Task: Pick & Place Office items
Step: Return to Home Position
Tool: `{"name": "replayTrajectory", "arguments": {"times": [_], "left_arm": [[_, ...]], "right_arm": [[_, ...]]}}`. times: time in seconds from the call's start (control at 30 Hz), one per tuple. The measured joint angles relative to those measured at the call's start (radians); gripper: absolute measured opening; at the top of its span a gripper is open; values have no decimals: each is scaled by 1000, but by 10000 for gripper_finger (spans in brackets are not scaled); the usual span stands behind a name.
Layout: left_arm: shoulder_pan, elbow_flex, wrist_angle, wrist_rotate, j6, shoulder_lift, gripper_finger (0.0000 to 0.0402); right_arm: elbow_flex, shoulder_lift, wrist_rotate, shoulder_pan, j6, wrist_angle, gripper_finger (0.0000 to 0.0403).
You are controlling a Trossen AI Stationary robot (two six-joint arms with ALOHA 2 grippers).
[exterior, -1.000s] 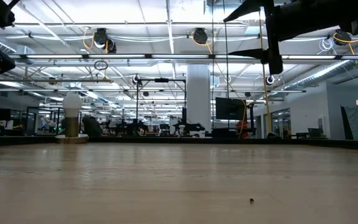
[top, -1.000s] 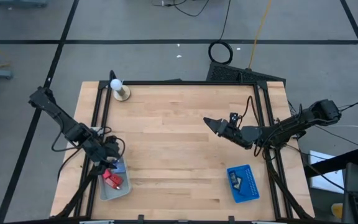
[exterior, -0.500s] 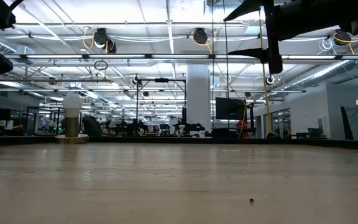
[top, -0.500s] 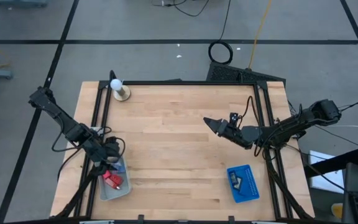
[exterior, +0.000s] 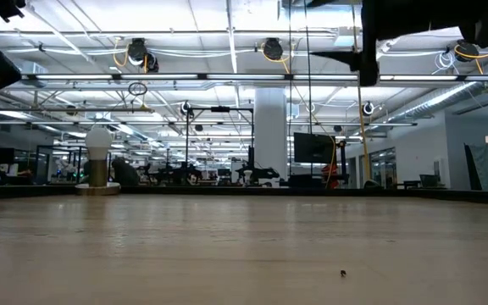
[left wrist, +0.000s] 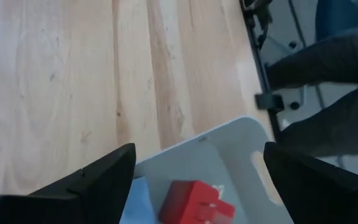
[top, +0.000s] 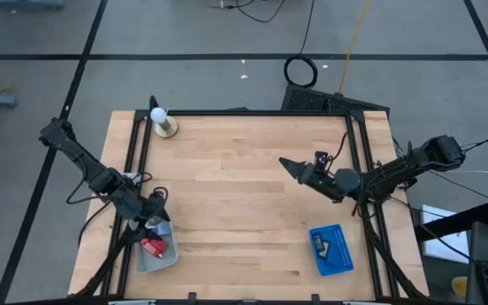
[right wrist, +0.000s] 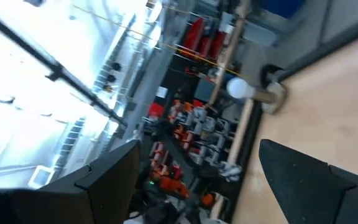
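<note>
My left gripper point(top: 154, 215) hangs open over the far end of the grey tray point(top: 166, 258) at the table's near left. Its fingers stand wide apart in the left wrist view, above the tray point(left wrist: 241, 149), and touch nothing. A red block point(top: 152, 246) and a light-blue block point(top: 162, 227) lie in the tray; they also show in the left wrist view, red point(left wrist: 194, 202) and light-blue point(left wrist: 137, 198). My right gripper point(top: 288, 165) is open and empty, high above the table's middle right. Small dark and pale pieces lie in the blue tray point(top: 339, 254).
A white light bulb on a wooden base point(top: 161, 120) stands at the far left corner. Black frame rails run along the table's left point(top: 134, 169) and right point(top: 364, 169) sides. Bare wood lies between the two trays.
My left gripper has moved a little toward the table's near edge, over the grey tray, and has risen slightly. My right gripper has risen a little.
</note>
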State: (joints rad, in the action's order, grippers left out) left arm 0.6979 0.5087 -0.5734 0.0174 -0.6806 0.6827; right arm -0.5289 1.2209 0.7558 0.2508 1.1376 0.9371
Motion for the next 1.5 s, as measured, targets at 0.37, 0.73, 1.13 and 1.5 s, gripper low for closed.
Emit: {"name": "replayTrajectory", "arguments": {"times": [0.37, 0.73, 1.13, 1.5], "left_arm": [[-6, 0, 4, -72, -67, 0, 355], [-53, 63, 318, 78, 113, -11, 353], [-229, 182, 313, 292, 429, -31, 362], [-450, 182, 262, 264, 568, -169, 353]], "right_arm": [[0, 0, -178, 0, -371, 275, 320], [0, -176, -314, 0, -794, 178, 320], [0, -543, -248, -11, -943, -439, 291], [0, -733, -270, -79, -1028, -761, 261]]}}
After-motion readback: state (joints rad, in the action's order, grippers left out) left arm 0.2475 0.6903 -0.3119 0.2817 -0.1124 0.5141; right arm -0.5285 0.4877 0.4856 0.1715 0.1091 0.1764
